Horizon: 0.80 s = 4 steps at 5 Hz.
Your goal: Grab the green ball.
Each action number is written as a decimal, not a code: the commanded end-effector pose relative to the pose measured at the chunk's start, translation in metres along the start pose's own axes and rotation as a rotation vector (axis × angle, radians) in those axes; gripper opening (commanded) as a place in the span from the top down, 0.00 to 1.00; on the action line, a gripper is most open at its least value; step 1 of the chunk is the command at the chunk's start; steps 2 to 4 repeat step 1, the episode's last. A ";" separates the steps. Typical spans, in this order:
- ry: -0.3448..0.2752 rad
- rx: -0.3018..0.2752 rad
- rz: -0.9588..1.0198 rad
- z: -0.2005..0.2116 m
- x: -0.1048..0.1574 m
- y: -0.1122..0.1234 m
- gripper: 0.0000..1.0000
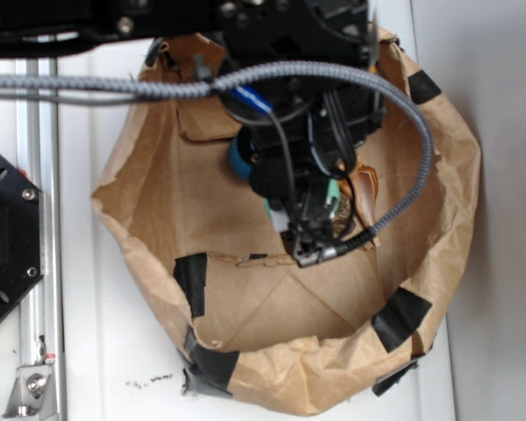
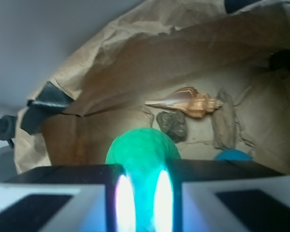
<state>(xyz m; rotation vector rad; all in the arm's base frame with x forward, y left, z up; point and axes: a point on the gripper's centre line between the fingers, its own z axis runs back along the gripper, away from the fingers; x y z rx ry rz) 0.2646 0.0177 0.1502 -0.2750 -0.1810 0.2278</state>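
Observation:
The green ball [image 2: 142, 147] fills the lower middle of the wrist view, wedged between the two black fingers [image 2: 82, 176], which press on its sides. My gripper [image 2: 142, 193] is shut on it. Bright glare shows on both sides of the ball where the pads meet it. In the exterior view the gripper [image 1: 309, 246] reaches down into the brown paper bag [image 1: 158, 184]. The arm hides nearly all of the ball there, leaving only a green sliver [image 1: 332, 190].
Inside the bag lie a striped brown shell [image 2: 183, 101], a dark grey rock [image 2: 172, 124], a flat tan stone [image 2: 224, 124] and a blue ball [image 2: 232, 154] to the left of the fingers in the exterior view. The bag's crumpled walls, patched with black tape [image 1: 191, 282], rise all round.

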 end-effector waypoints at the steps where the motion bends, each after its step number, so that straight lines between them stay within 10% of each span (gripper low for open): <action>1: -0.015 0.035 -0.033 0.029 0.007 0.008 1.00; 4: -0.015 0.035 -0.033 0.029 0.007 0.008 1.00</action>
